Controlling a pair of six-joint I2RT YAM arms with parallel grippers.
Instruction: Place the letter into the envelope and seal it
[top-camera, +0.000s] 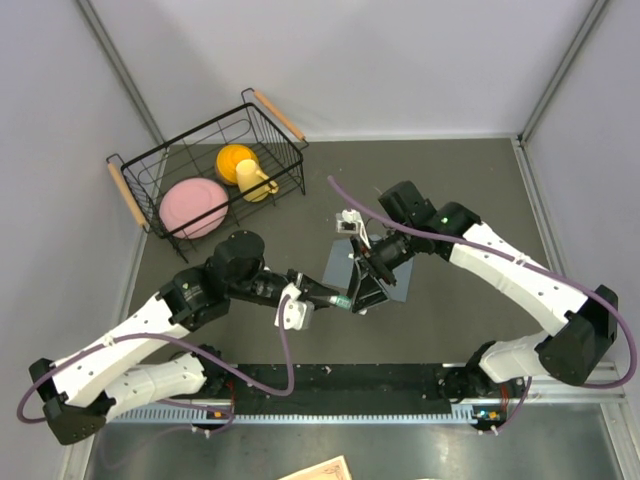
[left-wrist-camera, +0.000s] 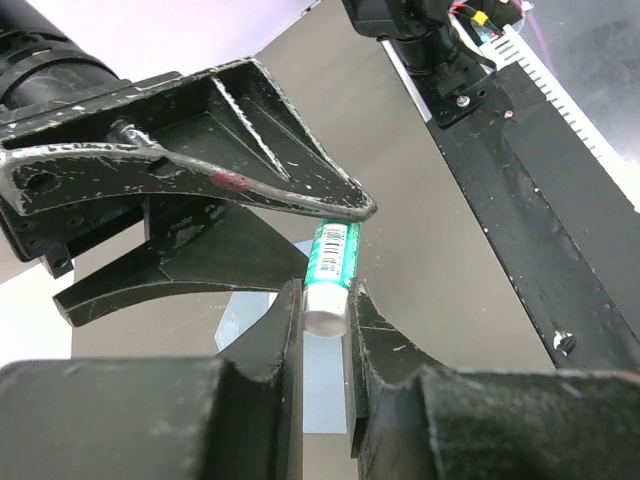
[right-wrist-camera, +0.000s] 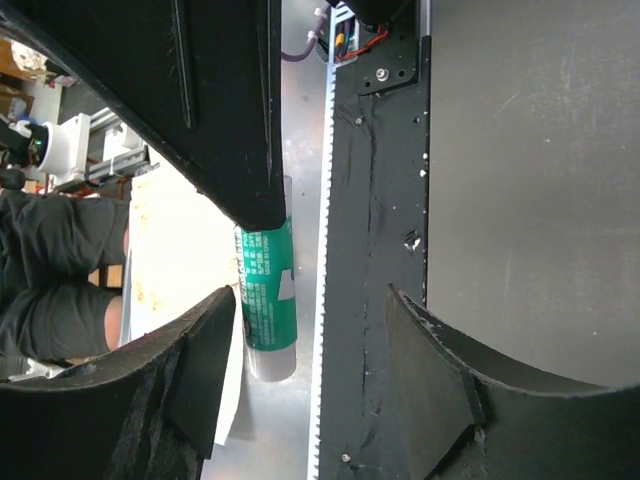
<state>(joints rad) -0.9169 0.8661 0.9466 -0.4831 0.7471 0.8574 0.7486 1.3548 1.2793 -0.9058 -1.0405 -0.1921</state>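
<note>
small white-and-green glue stick (left-wrist-camera: 332, 255) is pinched by left hand (left-wrist-camera: 325, 310) | right hand (right-wrist-camera: 310, 300) is spread wide beside it | both are held above flat blue-grey paper envelope (top-camera: 398, 290)

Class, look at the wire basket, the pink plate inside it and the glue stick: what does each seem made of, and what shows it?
The basket: thin black wire grid, likely coated metal; its handles look like pale wood. The pink plate: smooth, even surface; plastic or ceramic, unclear. The glue stick: likely a plastic tube, glossy green label with barcode, white end.
</note>
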